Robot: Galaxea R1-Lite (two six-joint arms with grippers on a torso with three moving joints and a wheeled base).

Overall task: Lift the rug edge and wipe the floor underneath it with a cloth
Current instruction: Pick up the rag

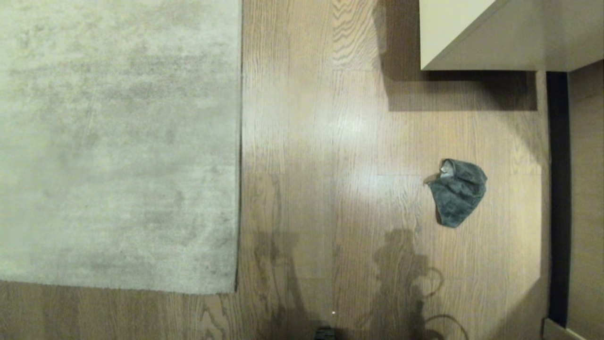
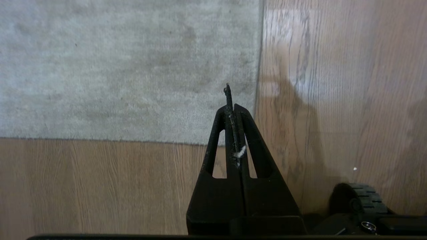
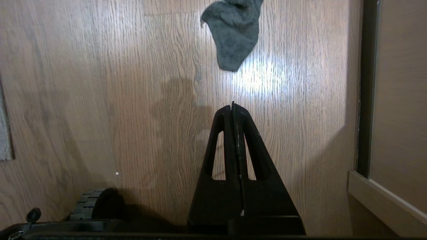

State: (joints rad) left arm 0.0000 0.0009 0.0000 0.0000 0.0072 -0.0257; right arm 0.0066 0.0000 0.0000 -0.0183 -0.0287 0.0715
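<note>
On the left of the head view lay the rug [image 1: 118,141], pale beige-grey with mottled darker patches, flat on the floor [image 1: 321,141] of light brown wood-grain planks. The rug edge [image 1: 239,165] ran straight up the picture and met a second border at a near corner [image 1: 234,289]; no part of it was lifted. Well apart from that edge, to the right across bare planks, sat the cloth [image 1: 457,191], a small dark grey rag bunched into a rough triangle, with a paler patch at its upper end. A pale cabinet [image 1: 495,33] stood beyond the cloth at upper right, casting a shadow on the planks. Neither arm appeared in the head view, only their shadows low in the picture.

Seen from the left wrist, the left gripper [image 2: 230,96] was clenched, its jaws pressed together on nothing, hanging above the rug corner [image 2: 248,141]; a speck of white lint, or possibly a scuff, clung to the seam. Seen from the right wrist, the right gripper [image 3: 233,106] was likewise clenched and empty, above bare floor with the cloth [image 3: 233,33] ahead of its tip and not touching it. Part of a black wheel [image 2: 362,198] of the base showed beside each gripper.
</note>
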